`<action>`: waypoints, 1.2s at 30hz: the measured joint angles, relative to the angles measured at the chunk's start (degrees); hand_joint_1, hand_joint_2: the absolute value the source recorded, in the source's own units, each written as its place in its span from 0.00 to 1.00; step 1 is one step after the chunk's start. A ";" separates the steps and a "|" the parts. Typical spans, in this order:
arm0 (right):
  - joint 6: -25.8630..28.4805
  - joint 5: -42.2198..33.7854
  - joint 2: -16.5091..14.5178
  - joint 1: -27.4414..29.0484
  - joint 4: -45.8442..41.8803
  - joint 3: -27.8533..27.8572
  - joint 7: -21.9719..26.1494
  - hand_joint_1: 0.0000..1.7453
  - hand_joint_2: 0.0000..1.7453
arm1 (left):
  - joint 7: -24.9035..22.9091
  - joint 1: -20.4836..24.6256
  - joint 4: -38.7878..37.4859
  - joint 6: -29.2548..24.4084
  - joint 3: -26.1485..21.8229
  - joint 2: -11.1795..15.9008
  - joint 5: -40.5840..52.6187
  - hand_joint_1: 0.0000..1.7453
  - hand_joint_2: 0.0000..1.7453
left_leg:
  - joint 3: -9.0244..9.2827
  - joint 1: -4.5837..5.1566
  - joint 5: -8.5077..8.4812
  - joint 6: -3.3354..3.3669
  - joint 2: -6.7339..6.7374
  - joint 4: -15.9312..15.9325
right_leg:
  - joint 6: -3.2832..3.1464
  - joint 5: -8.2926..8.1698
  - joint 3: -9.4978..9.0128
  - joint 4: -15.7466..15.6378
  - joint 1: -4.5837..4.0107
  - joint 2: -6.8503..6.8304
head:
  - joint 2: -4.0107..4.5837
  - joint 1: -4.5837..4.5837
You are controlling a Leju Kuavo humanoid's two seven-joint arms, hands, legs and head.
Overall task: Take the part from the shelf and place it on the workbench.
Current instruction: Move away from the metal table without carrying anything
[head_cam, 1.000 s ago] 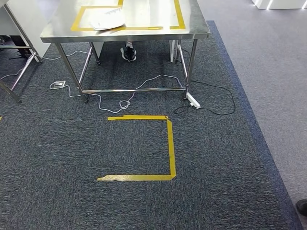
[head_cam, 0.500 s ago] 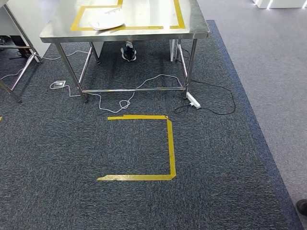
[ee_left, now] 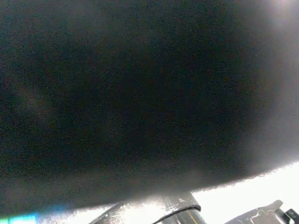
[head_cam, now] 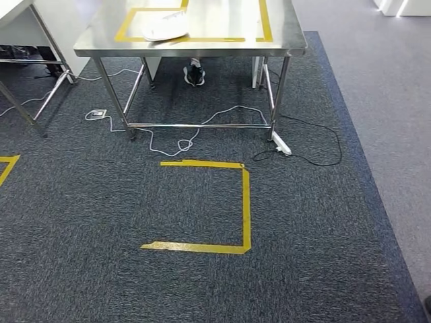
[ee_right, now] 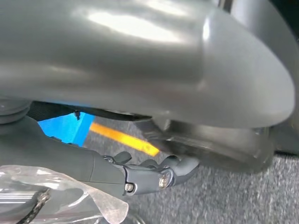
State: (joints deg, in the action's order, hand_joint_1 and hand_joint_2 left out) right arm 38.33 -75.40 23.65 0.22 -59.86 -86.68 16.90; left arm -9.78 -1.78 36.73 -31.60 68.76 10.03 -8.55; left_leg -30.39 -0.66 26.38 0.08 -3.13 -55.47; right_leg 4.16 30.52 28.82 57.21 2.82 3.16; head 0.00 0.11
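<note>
1. Left hand: its wrist view is too dark and blurred to make out, so I cannot tell how its fingers are set.
2. Worktop (head_cam: 285, 46): the steel surface stands ahead across the carpet, marked with a yellow tape frame (head_cam: 264, 17). A flat white bagged item (head_cam: 164, 28) already lies on the frame's left part. The right hand is well apart from this surface.
3. Floor marking (head_cam: 246, 205): an open yellow tape square lies on the carpet between the robot and the worktop. Loose cables (head_cam: 223, 111) and a power strip (head_cam: 282, 142) lie near the table legs.
4. Right hand (ee_right: 151, 176): the arm hangs at the robot's side. The dark fingers are slightly curled, with nothing seen in them; clear plastic lies back by the wrist and forearm.
5. Handling, as a judgement:
   - The bag is thin, crinkled film, so it is probably light, limp and slippery.
   - A dark, chain-like piece inside may slide and shift the weight.
   - The film will sag, so a firm pinch on gathered film near the contents looks safer than a hold on a loose corner.
   - It looks unlikely to break, so laying it down flat should be enough.
</note>
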 joint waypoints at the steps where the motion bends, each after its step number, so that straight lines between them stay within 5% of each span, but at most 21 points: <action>1: -0.02 -0.23 -0.15 0.03 0.08 0.00 0.05 0.00 0.00 | -0.03 0.05 -0.03 -0.03 0.02 0.10 -0.02 0.00 0.00 | -0.42 -0.01 0.02 -0.45 -0.48 -0.41 | -0.40 0.28 -0.30 -0.63 -0.06 0.55 | 0.00 0.00; 3: -0.03 -1.13 -0.22 0.05 0.22 0.02 0.16 0.00 0.00 | -0.08 -0.04 -0.07 -0.09 0.14 0.12 -0.08 0.00 0.00 | -1.04 -0.26 -0.19 -1.08 -1.23 -0.71 | -1.73 0.24 -0.10 -0.14 -0.44 -0.45 | 0.00 -0.15; 5: -0.02 -2.49 -0.22 0.00 0.34 0.02 0.28 0.00 0.00 | -0.07 -0.08 -0.12 -0.09 0.34 0.12 -0.13 0.00 0.00 | -2.00 -0.49 1.07 -1.43 -0.13 -2.46 | -2.67 -0.07 0.05 0.07 -0.75 -1.58 | 0.01 -0.31; 8: -0.02 -3.53 -0.22 0.14 0.43 0.02 0.49 0.00 0.00 | -0.08 0.09 -0.14 -0.13 0.60 0.10 -0.38 0.00 0.00 | -6.58 -0.40 7.30 -1.27 2.39 -13.04 | -3.59 -0.45 0.69 0.08 -1.55 -3.61 | 0.01 -0.59; 10: -0.04 -3.70 -0.23 0.22 0.48 0.03 0.56 0.00 0.00 | -0.07 0.06 -0.16 -0.21 0.82 0.10 -0.66 0.00 0.00 | -8.63 -0.21 9.35 -0.83 2.58 -18.64 | -3.85 -0.54 1.05 0.11 -2.16 -4.97 | 0.00 -0.58; 12: -0.08 -3.73 -0.24 0.20 0.51 0.05 0.60 0.00 0.00 | -0.07 -0.03 -0.19 -0.27 1.00 0.12 -0.92 0.00 0.00 | -6.40 0.32 7.02 -0.04 3.00 -15.58 | -4.03 -0.50 1.00 0.12 -2.57 -6.24 | 0.00 -0.58; 15: -0.11 -3.72 -0.25 0.17 0.51 0.07 0.64 0.00 0.00 | -0.07 0.14 -0.21 -0.32 1.05 0.21 -1.06 0.00 0.00 | -0.32 1.64 2.66 1.41 6.48 -4.24 | -4.01 -0.28 0.73 0.24 -3.05 -7.99 | 0.01 -0.57; 16: -0.13 -3.73 -0.26 0.18 0.51 0.07 0.64 0.00 0.00 | -0.07 0.22 -0.22 -0.35 1.07 0.23 -1.09 0.00 0.00 | 0.38 1.94 2.44 1.62 7.21 -2.51 | -3.90 -0.24 0.80 0.30 -3.17 -8.58 | 0.01 -0.53; 18: -0.16 -3.75 -0.25 0.14 0.51 0.09 0.65 0.00 0.00 | -0.05 0.16 -0.24 -0.42 1.24 0.22 -1.21 0.00 0.00 | 0.26 2.04 2.49 1.73 6.54 -1.71 | -3.58 -0.23 0.86 0.29 -3.25 -9.78 | 0.00 -0.54; 19: -0.16 -3.75 -0.25 0.07 0.52 0.11 0.66 0.00 0.00 | -0.05 0.02 -0.24 -0.45 1.36 0.20 -1.38 0.00 0.00 | 0.23 1.90 2.24 1.81 5.96 -1.43 | -3.32 -0.02 0.90 0.45 -3.20 -9.51 | 0.00 -0.52; 21: -0.15 -3.72 -0.26 0.08 0.54 0.13 0.74 0.00 0.00 | -0.05 -0.03 -0.26 -0.58 1.62 0.20 -1.78 0.00 0.00 | 0.26 1.53 1.64 2.17 4.79 -0.87 | -2.78 1.92 2.09 3.16 -2.98 -6.83 | 0.01 -0.40; 23: -0.16 -3.73 -0.28 0.29 0.56 0.12 0.77 0.00 0.00 | -0.05 0.15 -0.27 -0.75 1.87 0.17 -2.09 0.00 0.00 | 0.00 1.39 1.30 2.48 3.59 -0.79 | -2.39 5.57 5.43 10.16 -2.71 -3.94 | 0.01 -0.32; 25: -0.16 -3.89 -0.29 0.49 0.57 0.13 0.75 0.00 0.00 | -0.05 0.17 -0.27 -0.81 2.17 0.09 -2.23 0.00 0.00 | -0.21 1.41 1.12 2.48 2.23 -0.83 | -2.16 7.49 8.35 16.18 -2.63 -3.32 | 0.01 -0.34; 26: -0.16 -3.97 -0.29 0.56 0.59 0.14 0.74 0.00 0.00 | -0.05 0.13 -0.27 -0.81 2.28 0.07 -2.26 0.00 0.00 | -0.21 1.40 1.06 2.41 1.47 -0.85 | -2.12 6.77 8.50 16.32 -2.62 -3.24 | 0.01 -0.31; 28: -0.16 -4.01 -0.29 0.63 0.60 0.14 0.76 0.00 0.00 | -0.06 0.11 -0.28 -0.81 2.40 0.03 -2.29 0.00 0.00 | -0.12 1.38 0.98 2.24 -0.05 -0.94 | -2.17 2.62 5.63 10.09 -2.43 -2.34 | 0.01 -0.32; 29: -0.15 -4.00 -0.29 0.63 0.61 0.14 0.77 0.00 0.00 | -0.05 0.19 -0.29 -0.82 2.41 0.00 -2.30 0.00 0.00 | -0.15 1.43 0.97 2.09 -0.73 -1.04 | -2.26 0.92 3.69 5.95 -2.26 -0.80 | 0.01 -0.33; 32: -0.15 -4.00 -0.29 0.69 0.63 0.13 0.77 0.00 0.00 | -0.04 0.43 -0.29 -0.91 2.45 -0.06 -2.35 0.00 0.00 | -0.85 1.35 0.74 1.15 -2.75 -1.40 | -2.88 -0.32 0.84 0.15 -2.04 2.05 | 0.00 -0.40; 34: -0.16 -4.01 -0.31 0.68 0.63 0.15 0.78 0.00 0.00 | -0.03 0.33 -0.30 -0.97 2.51 0.04 -2.41 0.00 0.00 | -1.36 1.14 0.51 0.43 -3.77 -1.52 | -3.56 -0.69 0.56 -0.22 -2.08 0.64 | 0.00 -0.37; 36: -0.18 -4.00 -0.37 0.68 0.62 0.15 0.80 0.00 0.00 | -0.03 0.33 -0.31 -0.98 2.56 0.12 -2.46 0.00 0.00 | -2.51 1.20 2.07 -0.15 -1.96 -3.64 | -4.22 -1.00 0.43 -0.64 -1.87 -0.98 | 0.00 -0.63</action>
State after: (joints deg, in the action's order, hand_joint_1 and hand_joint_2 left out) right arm 38.15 -79.40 23.28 0.90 -59.23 -86.53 17.69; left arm -9.81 -1.45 36.42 -32.58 71.32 10.14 -11.01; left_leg -32.91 0.54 28.45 -0.08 -5.09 -59.11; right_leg -0.06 29.52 29.26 56.57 0.95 2.17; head 0.00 -0.52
